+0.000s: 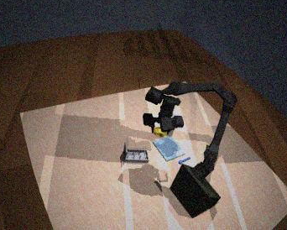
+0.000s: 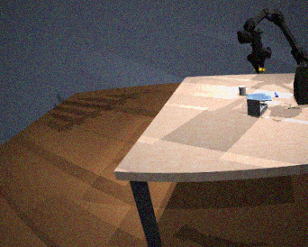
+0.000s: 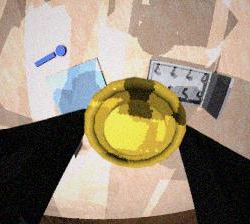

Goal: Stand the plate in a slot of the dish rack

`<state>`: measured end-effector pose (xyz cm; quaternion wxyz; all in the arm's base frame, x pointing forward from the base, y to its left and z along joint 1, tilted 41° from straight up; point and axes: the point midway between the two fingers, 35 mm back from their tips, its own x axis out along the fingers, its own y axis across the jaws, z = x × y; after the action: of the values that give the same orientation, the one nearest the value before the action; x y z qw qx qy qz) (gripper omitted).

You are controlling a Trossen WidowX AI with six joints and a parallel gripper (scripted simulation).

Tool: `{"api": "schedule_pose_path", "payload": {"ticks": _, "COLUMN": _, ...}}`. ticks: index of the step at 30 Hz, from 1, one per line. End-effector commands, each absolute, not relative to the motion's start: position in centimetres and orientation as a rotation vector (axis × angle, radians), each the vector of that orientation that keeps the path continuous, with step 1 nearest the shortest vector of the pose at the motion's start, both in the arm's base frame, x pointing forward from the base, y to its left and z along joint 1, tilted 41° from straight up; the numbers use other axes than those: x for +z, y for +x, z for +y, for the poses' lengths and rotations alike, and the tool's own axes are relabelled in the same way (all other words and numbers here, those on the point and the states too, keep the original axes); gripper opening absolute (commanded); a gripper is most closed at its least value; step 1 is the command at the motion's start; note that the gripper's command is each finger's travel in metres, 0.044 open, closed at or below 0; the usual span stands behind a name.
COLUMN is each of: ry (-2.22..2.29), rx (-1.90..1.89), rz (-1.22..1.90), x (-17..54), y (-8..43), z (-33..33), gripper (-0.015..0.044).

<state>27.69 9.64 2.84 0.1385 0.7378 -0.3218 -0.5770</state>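
The yellow plate (image 1: 159, 132) (image 2: 262, 69) (image 3: 130, 131) is held above the table, with its round hollow face turned towards the wrist camera. My gripper (image 1: 161, 130) (image 2: 259, 68) (image 3: 134, 122) is shut on the plate, with one dark finger at each side of its rim in the wrist view. The dish rack (image 1: 137, 161) (image 2: 253, 107) (image 3: 218, 95) stands on the table, to the left of and nearer than the gripper in the top view. Its small upright rails and slots show in the wrist view, with no plate in them. A taller dark panel stands along one end.
A light blue square mat (image 1: 169, 147) (image 2: 258, 96) (image 3: 85, 89) lies beside the rack. A blue spoon-like object (image 1: 185, 160) (image 2: 276, 95) (image 3: 45, 60) lies beyond it, towards the arm's base. A small grey cup (image 2: 242, 91) stands behind the rack in the exterior view.
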Motion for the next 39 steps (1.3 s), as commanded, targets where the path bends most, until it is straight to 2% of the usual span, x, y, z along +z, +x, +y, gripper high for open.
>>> {"api": "schedule_pose_path", "payload": {"ticks": 1, "ry": 2.122, "rx": -1.695, "rz": -0.921, "x": 2.5, "y": 27.6, "z": 9.5, "gripper": 0.0}}
{"api": "schedule_pose_path", "payload": {"ticks": 39, "ry": 2.314, "rx": -2.811, "rz": -1.215, "x": -7.5, "y": 27.1, "z": 4.1, "gripper": 0.0}}
